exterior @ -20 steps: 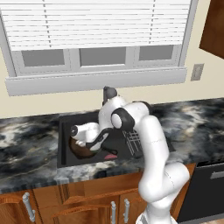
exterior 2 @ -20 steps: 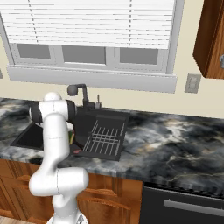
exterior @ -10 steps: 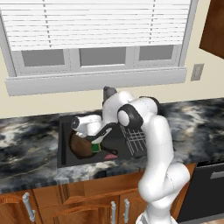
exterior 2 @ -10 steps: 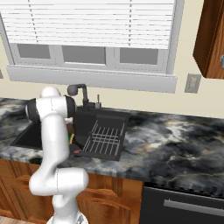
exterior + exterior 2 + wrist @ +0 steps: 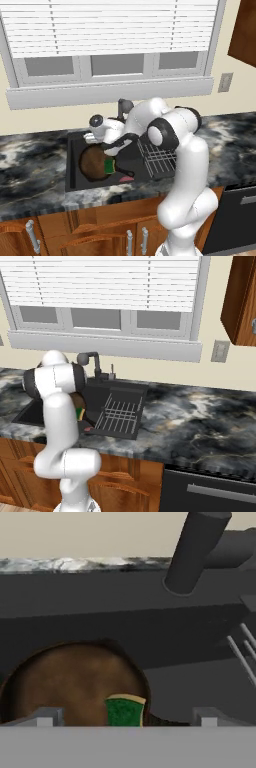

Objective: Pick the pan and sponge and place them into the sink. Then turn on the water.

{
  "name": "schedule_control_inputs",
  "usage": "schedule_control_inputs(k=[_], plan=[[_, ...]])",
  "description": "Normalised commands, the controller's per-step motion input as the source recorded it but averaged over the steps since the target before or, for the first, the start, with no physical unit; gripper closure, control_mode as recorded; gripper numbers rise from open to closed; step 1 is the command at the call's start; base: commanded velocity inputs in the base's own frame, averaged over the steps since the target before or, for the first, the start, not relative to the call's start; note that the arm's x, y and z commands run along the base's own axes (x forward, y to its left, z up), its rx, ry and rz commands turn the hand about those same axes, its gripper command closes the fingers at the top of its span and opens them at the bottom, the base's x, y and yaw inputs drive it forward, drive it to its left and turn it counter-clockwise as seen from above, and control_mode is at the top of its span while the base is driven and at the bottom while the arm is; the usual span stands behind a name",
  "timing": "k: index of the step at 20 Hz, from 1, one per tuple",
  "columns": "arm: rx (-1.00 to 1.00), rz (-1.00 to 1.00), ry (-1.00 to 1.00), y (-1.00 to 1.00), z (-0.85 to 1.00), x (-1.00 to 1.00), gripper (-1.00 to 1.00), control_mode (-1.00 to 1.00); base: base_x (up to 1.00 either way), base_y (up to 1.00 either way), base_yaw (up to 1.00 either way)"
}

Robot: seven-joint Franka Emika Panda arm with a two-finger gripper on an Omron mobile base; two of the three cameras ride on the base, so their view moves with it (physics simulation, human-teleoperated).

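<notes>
Two things, pan (image 5: 95,162) and sponge (image 5: 109,166), lie in the sink (image 5: 74,150), left of centre. Your pincer (image 5: 125,714), wide and empty, has lifted up and back from them. Marbled counter (image 5: 30,155) below blinds (image 5: 110,25) up top.

surface: marbled counter (image 5: 30,155); sink (image 5: 73,176) recessed; holds pan (image 5: 92,162), dish rack (image 5: 157,159)

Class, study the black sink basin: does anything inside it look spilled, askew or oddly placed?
Nothing is spilled. The small green-and-yellow sponge sits on the round dark-brown pan inside the black recessed sink, an unusual spot but tidy. No water shows at the dark faucet.
</notes>
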Motion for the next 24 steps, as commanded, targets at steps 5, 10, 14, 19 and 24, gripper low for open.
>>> schedule_control_inputs(k=[5, 10, 14, 19, 24], plan=[[0.07, 0.00, 0.00, 0.82, 0.45, -0.27, -1.00, -1.00, 0.00, 0.00, 0.00], [-0.13, 0.00, 0.00, 0.95, 0.58, -0.34, -1.00, -1.00, 0.00, 0.00, 0.00], [-0.18, 0.00, 0.00, 0.79, 0.71, -0.47, -1.00, -1.00, 0.00, 0.00, 0.00], [-0.16, 0.00, -0.04, 0.19, 0.98, -0.61, -1.00, -1.00, 0.00, 0.00, 0.00], [-0.14, 0.00, -0.08, -0.06, 1.00, -0.85, -1.00, -1.00, 0.00, 0.00, 0.00]])
